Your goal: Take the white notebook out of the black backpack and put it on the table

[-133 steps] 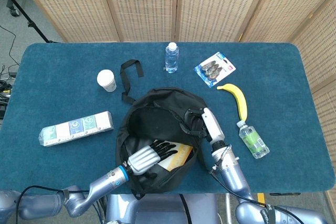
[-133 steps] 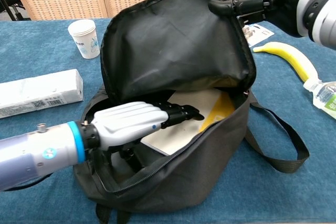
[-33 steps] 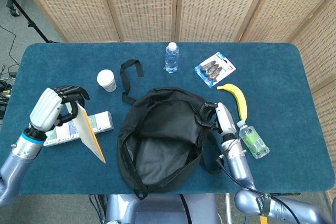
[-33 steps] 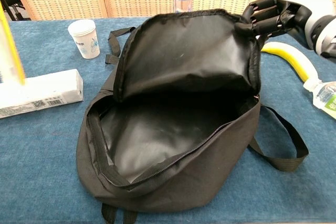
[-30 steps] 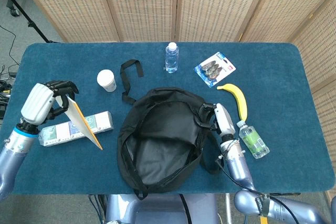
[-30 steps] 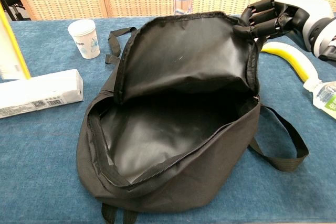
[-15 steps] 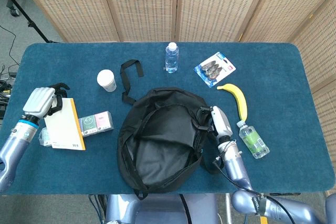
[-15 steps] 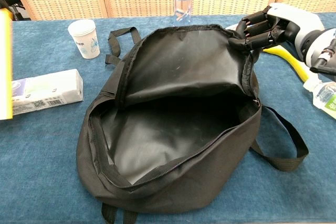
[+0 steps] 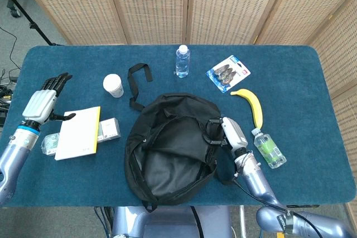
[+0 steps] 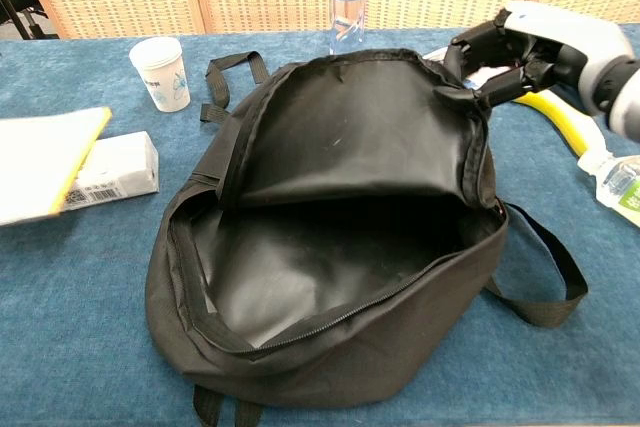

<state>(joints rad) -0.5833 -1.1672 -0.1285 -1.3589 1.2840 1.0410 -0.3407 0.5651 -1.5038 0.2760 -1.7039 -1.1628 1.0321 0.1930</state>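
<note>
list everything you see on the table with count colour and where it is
backpack: 1, black, open, table centre front
notebook: 1, white, yellow edge, table left, lying over the box
box: 1, pale, long, under the notebook
paper cup: 1, white, back left
water bottle: 1, clear, back centre
blister pack: 1, back right
banana: 1, yellow, right
small bottle: 1, green label, lying right
left hand: fingers spread, beside the notebook
right hand: holds the backpack's rim

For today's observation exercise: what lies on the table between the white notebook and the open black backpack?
In the head view, part of a long white box sticks out from under the white notebook; beyond it, bare blue tabletop reaches the black backpack.
</note>
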